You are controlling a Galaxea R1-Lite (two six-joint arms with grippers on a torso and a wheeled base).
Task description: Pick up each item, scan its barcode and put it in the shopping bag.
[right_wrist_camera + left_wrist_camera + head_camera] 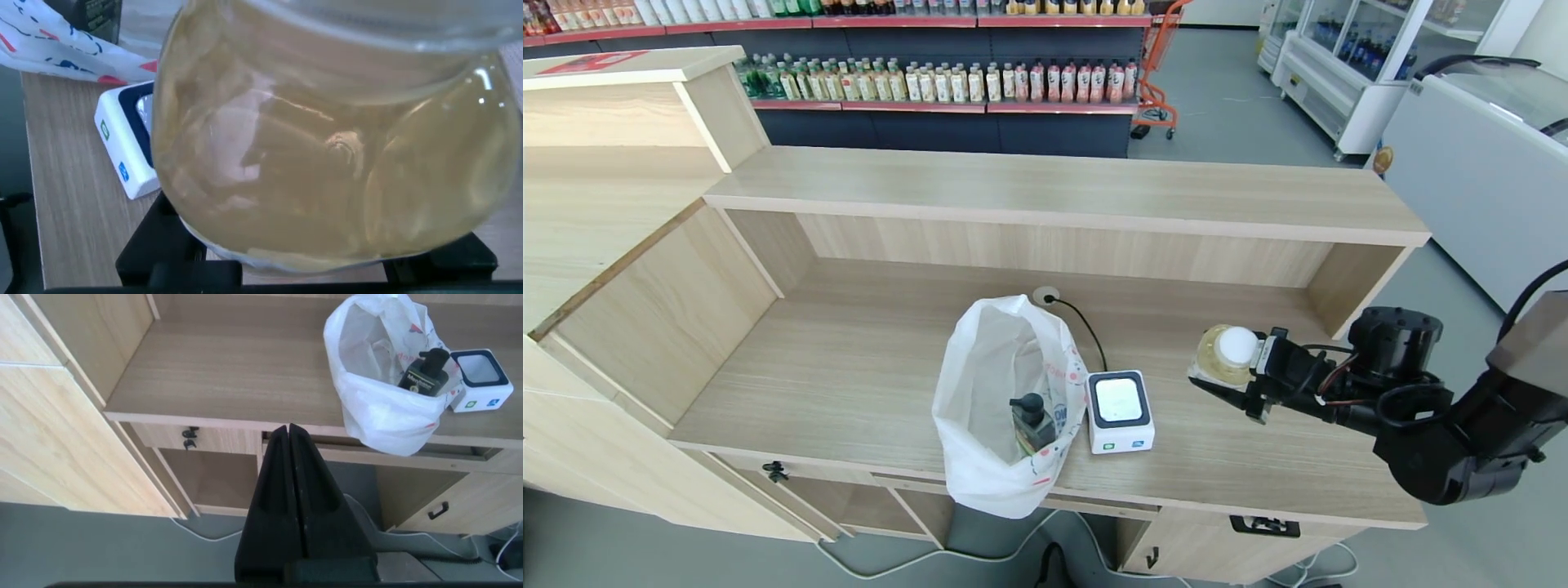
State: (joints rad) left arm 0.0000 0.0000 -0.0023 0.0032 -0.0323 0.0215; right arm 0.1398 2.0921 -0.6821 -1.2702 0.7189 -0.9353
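One wide counter [849,367] of pale wood carries everything. On it, near the front edge, the white plastic shopping bag [988,384] stands with its mouth open upward. Touching the bag at its 3 o'clock sits the white box scanner [1121,411], its glass window facing up; a black cable [1086,327] runs from it toward 11 o'clock.

Well apart from the scanner, at its 3 o'clock, is a rounded clear bottle [1227,355] of pale yellow liquid with a white cap. The cap faces up in the head view, so the bottle's long axis stands roughly upright. The right tool [1232,377] comes in from 3 o'clock and is clamped across the bottle's body below the cap, with the bottle's belly [327,139] pressed between its dark fingers over the counter.

Inside the bag, at its 4 o'clock side, a small dark pump bottle [1031,420] stands upright, pump head on top.

In the left wrist view the left tool [288,437] hangs in front of and above the counter's front edge, with its two fingers pressed together on nothing.
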